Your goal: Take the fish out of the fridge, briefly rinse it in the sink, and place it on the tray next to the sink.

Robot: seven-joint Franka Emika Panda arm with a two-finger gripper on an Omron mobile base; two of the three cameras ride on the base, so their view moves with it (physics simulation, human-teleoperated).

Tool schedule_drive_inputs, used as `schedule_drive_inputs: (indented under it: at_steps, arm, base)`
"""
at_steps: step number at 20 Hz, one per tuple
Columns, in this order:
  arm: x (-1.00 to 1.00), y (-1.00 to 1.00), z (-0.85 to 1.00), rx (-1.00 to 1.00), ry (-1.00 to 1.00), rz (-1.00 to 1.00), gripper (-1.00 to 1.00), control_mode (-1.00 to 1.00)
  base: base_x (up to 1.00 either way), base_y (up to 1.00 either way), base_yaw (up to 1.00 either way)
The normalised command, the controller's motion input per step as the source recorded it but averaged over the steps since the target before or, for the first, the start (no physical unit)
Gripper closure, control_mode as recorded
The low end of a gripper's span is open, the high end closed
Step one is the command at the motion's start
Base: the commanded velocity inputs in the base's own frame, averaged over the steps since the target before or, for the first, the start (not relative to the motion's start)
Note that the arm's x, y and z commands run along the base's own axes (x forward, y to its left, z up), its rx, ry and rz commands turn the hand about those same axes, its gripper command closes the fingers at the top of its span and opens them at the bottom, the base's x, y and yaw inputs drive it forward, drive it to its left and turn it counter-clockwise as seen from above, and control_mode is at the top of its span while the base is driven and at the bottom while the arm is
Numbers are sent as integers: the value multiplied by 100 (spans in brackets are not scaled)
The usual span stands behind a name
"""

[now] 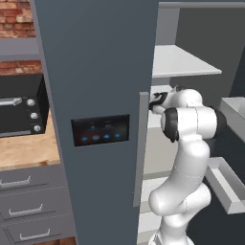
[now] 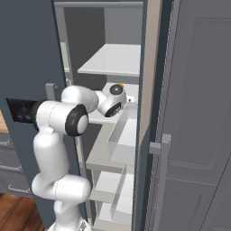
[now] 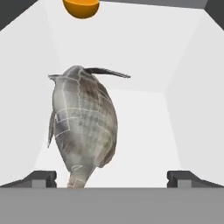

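The fish (image 3: pixel 83 124) is grey and scaly and lies on a pale white shelf inside the fridge (image 1: pixel 95 72). Its tail points toward me. My gripper (image 3: pixel 112 179) is open just short of it, and the tail sits between the fingertips (image 3: pixel 41 178), nearer the left one. Nothing is held. From the base, my arm reaches past the fridge's shut door with the dark touch panel (image 1: pixel 100 130) into the open compartment, my hand (image 2: pixel 115 96) at mid-shelf height. The sink and the tray are out of view.
An orange round thing (image 3: pixel 81 6) sits at the back of the shelf beyond the fish. Door bins (image 1: pixel 228 184) jut out on the right. A grey panelled door with a handle (image 2: pixel 160 150) stands close on the right. A black toaster oven (image 1: pixel 21 107) sits on the wooden counter to the left.
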Motion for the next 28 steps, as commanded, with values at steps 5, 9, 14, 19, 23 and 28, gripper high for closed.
schedule_drive_inputs:
  at_steps: [5,9,14,19,23,28]
  arm:
    - [42,-5,-38,0,-2,0,-100,-100]
    - [75,0,-40,1,-4,0,-100,-100]
    - [61,0,-70,1,-1,0,100,-100]
    - [0,1,-14,0,3,0,100,-100]
    - [-66,22,-38,0,2,0,100,-100]
    - [-100,25,-31,-1,-9,0,100,-100]
  base:
    - [0,0,0]
    - [0,0,0]
    - [0,0,0]
    - [0,0,0]
    - [0,0,0]
    - [0,0,0]
